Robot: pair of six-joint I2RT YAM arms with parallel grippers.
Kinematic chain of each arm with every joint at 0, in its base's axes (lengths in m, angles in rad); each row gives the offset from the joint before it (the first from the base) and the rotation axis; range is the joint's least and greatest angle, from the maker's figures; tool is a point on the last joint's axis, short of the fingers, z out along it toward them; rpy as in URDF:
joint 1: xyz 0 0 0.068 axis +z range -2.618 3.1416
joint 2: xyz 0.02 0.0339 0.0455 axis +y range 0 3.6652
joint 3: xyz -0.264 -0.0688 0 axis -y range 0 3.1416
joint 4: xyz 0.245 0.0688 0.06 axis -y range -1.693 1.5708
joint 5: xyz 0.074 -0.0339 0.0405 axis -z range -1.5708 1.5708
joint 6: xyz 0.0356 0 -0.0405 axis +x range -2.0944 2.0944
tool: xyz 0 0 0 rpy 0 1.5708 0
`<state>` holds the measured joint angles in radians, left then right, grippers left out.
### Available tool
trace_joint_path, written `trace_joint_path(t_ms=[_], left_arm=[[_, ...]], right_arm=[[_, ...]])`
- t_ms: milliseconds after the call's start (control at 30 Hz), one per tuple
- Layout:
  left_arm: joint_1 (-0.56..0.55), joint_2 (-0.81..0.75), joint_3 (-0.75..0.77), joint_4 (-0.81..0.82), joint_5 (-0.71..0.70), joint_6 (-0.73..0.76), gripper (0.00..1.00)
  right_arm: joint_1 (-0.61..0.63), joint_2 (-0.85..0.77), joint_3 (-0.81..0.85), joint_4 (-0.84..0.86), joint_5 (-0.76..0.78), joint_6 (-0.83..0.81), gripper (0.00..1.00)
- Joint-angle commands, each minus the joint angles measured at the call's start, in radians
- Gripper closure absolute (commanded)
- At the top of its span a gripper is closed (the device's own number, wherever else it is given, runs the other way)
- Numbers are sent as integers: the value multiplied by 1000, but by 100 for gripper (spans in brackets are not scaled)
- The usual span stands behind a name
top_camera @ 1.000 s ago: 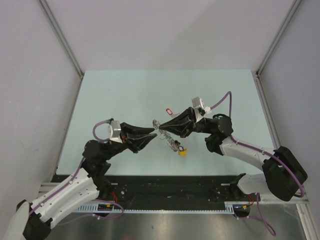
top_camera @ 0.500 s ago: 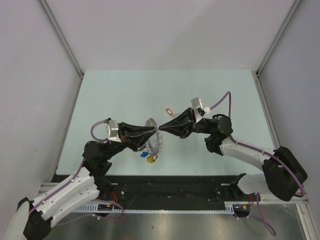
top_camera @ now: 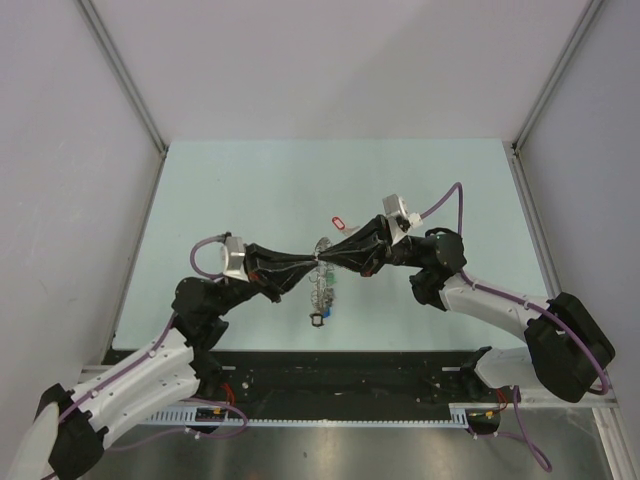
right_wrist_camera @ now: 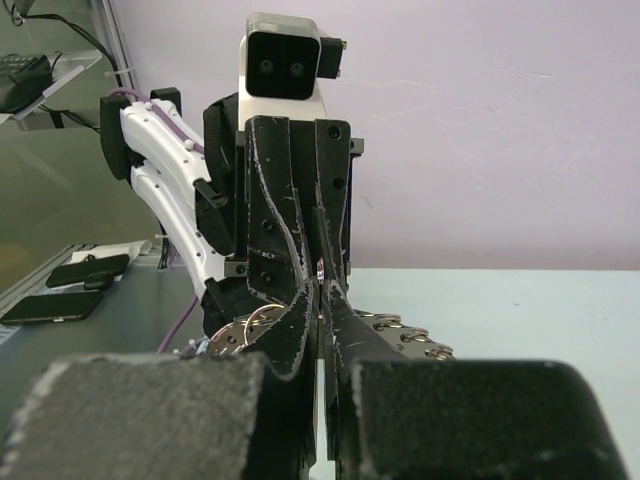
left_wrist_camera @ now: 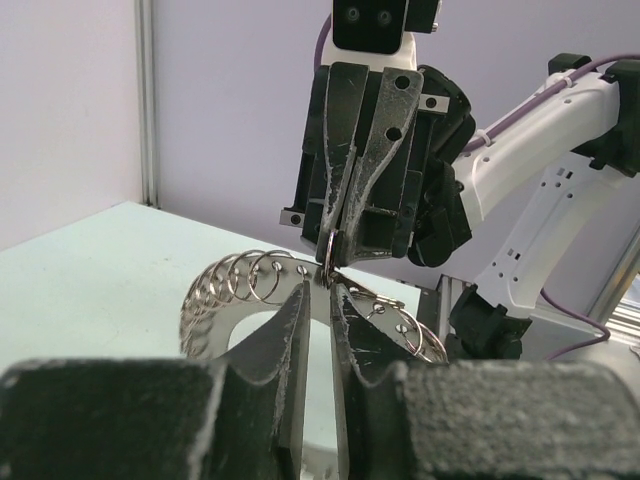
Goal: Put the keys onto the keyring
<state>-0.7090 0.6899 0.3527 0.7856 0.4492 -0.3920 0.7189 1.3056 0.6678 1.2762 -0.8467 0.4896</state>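
Now | your right tool point(top_camera: 323, 260) pinches keyring point(top_camera: 320, 286) aloft, likely presenting its rim | left tool point(top_camera: 315, 264) almost pressed together there, grip unclear

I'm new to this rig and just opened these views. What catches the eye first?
Mid-table, the jaws meet tip to tip: the right jaws are shut on the keyring, which hangs between them fringed with small rings, while the left jaws stand narrowly apart at its rim. Beyond them a red-tagged key lies alone on the table.
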Motion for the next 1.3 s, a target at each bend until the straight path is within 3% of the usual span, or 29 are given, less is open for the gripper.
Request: trace_joint_path(t_ms=[0, 233, 467, 533, 700, 800, 933, 967, 1033, 1267], left_arm=[[-4, 13, 22, 84, 25, -30, 82], [-4, 22, 23, 113, 37, -39, 81], [-4, 39, 28, 113, 37, -39, 92], [-4, 39, 29, 113, 28, -41, 99], [-4, 27, 49, 66, 17, -18, 99], [-4, -10, 98, -96, 0, 50, 100], [-4, -10, 205, -406, -12, 166, 100], [-4, -4, 250, -512, -10, 188, 99], [-4, 11, 279, -575, -3, 234, 100], [-4, 95, 434, -844, 68, 363, 100]], right_arm=[[10, -17, 12, 147, 12, 6, 100], [10, -12, 10, 146, 9, 6, 100], [13, -12, 10, 143, 3, 7, 100], [14, -12, 10, 140, 1, 7, 100], [11, -16, 15, 88, -20, 0, 100], [-6, -48, 16, -32, -17, -43, 91], [-29, -147, 22, -307, 21, -167, 66], [-30, -166, 44, -380, 49, -205, 64], [-30, -198, 81, -620, 78, -359, 61], [-64, -189, 249, -1035, -3, -609, 62]])
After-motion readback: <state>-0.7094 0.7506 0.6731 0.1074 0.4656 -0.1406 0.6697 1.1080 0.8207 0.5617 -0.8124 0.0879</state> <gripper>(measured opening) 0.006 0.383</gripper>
